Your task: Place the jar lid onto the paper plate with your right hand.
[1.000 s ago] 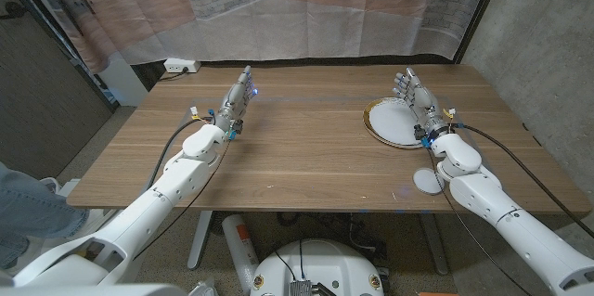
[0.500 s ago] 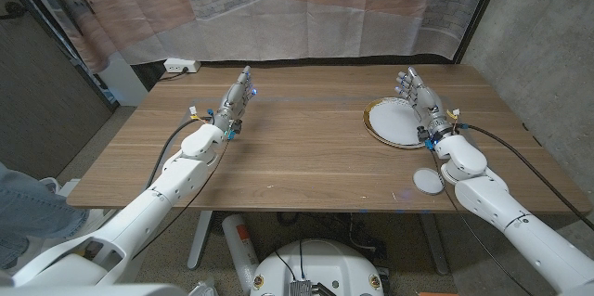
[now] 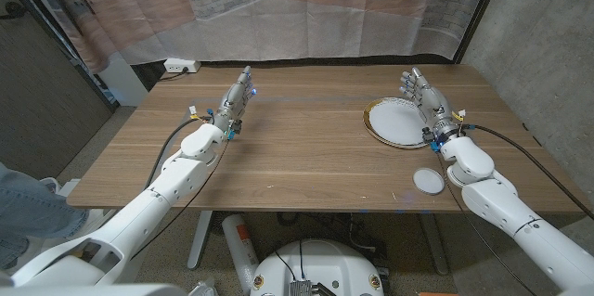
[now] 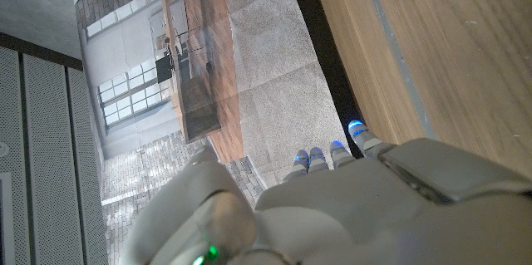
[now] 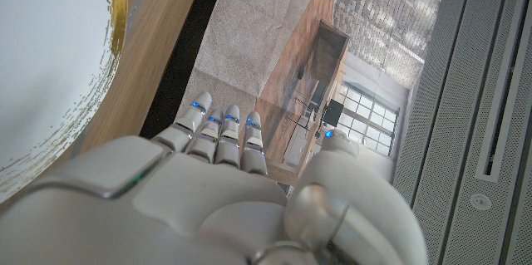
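Here, left to right.
Left hand (image 3: 238, 101): over the brown wooden bench (image 3: 297, 148), fingers straight and together, holding nothing; seemingly on edge.
Paper plate: round white paper plate with a gold rim (image 3: 394, 122), right half of bench.
Right hand (image 3: 427, 101): at the plate's right edge, fingers together, empty.
Jar lid: small round white jar lid (image 3: 429, 180), near front edge, beside the right forearm, apart from the plate.

Back of the right hand (image 5: 208, 207) in pale grey casing, fingers (image 5: 218, 130) straight and close together with blue-lit tips, thumb set apart, holding nothing, white paper plate (image 5: 41, 74) with gold rim beside it on the wooden counter (image 5: 158, 41), brick wall and windows beyond
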